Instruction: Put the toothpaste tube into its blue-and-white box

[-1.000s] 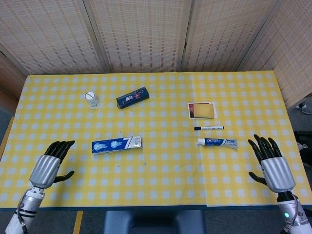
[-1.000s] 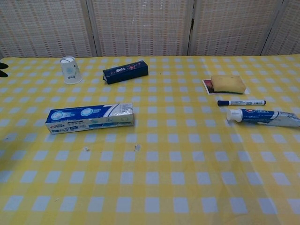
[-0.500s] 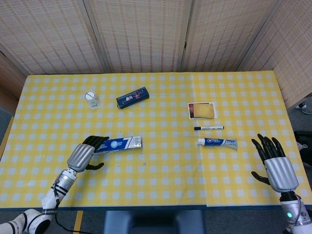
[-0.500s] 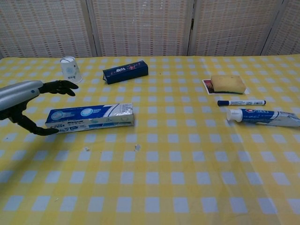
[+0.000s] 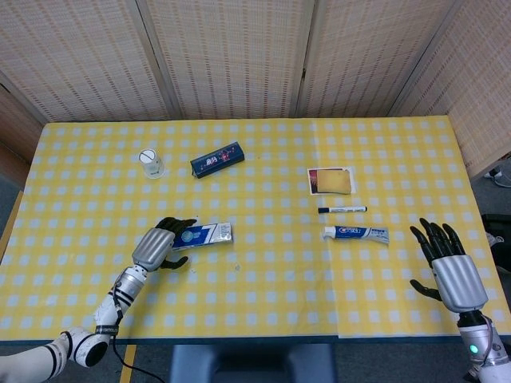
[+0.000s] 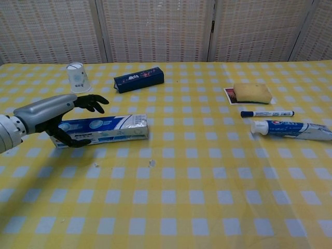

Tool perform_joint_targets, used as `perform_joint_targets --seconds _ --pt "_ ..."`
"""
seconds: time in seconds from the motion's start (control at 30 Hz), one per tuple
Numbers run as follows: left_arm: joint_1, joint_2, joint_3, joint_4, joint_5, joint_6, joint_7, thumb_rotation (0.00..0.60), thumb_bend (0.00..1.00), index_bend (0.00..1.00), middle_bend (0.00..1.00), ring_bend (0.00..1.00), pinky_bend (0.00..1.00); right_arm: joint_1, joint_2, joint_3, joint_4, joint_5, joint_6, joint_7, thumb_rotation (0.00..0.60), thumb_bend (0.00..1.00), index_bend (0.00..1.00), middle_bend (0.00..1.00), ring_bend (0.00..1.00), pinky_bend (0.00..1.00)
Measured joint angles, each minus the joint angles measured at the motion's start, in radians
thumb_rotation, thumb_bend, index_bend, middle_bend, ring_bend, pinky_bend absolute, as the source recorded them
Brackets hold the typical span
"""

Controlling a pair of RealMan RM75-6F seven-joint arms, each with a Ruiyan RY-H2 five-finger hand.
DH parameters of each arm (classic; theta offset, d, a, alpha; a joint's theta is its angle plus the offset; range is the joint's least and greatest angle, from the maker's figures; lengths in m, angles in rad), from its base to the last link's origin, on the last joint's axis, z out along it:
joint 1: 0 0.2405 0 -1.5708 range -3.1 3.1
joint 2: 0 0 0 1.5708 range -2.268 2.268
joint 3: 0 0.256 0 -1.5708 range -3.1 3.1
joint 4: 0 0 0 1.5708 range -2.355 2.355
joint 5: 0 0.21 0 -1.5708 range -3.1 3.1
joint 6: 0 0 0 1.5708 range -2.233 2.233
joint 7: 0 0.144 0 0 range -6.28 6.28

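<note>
Overhead, yellow-checked tablecloth [image 5: 263,271], woven screens [image 5: 231,56] behind; left hand [image 5: 157,244] fingers spread over box [image 5: 204,234]; right hand [image 5: 447,267] splayed, empty.

Broad open stretch of desk [image 5: 263,279] along the near edge and through the middle, between box [image 5: 204,234] and toothpaste tube [image 5: 356,233]. Left hand [image 5: 160,243] over the box's left end, blocking that side. Marker [image 5: 342,209] just behind the tube, sponge [image 5: 334,182] behind that, crowding any approach from the far side. Right hand [image 5: 447,267] near the tube's tail, nothing between. Cup [image 5: 150,163] and dark box [image 5: 217,159] well behind.
</note>
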Motion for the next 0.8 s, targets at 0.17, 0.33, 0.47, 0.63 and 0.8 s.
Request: perform_joint_targets --seconds 0.17,0.33,0.47,0.63,0.8 --pt "-0.022 -0.035 -0.010 0.063 -0.028 -0.021 -0.021 0.600 0.35 0.18 0.26 0.22 0.17 0.003 -0.001 0.001 0.005 0.008 -0.007 0.001 0.600 0.14 0.00 0.00 0.00 0.00" --pt "-0.049 -0.064 -0.010 0.112 -0.042 -0.057 -0.059 0.600 0.35 0.19 0.26 0.23 0.18 0.005 -0.001 0.002 0.008 0.018 -0.016 0.000 0.600 0.14 0.00 0.00 0.00 0.00" --pt "-0.065 -0.084 -0.009 0.145 -0.044 -0.064 -0.075 0.600 0.35 0.22 0.29 0.25 0.21 0.005 0.001 0.004 0.009 0.025 -0.018 0.002 0.600 0.14 0.00 0.00 0.00 0.00" --pt "-0.078 -0.112 -0.006 0.190 -0.037 -0.054 -0.088 0.600 0.35 0.30 0.35 0.31 0.29 0.006 0.003 0.005 0.010 0.032 -0.022 0.005 0.600 0.14 0.00 0.00 0.00 0.00" --pt "-0.099 -0.115 0.007 0.208 -0.033 -0.088 -0.078 0.600 0.34 0.34 0.38 0.34 0.33 0.004 0.005 0.003 0.009 0.032 -0.020 0.005 0.600 0.14 0.00 0.00 0.00 0.00"
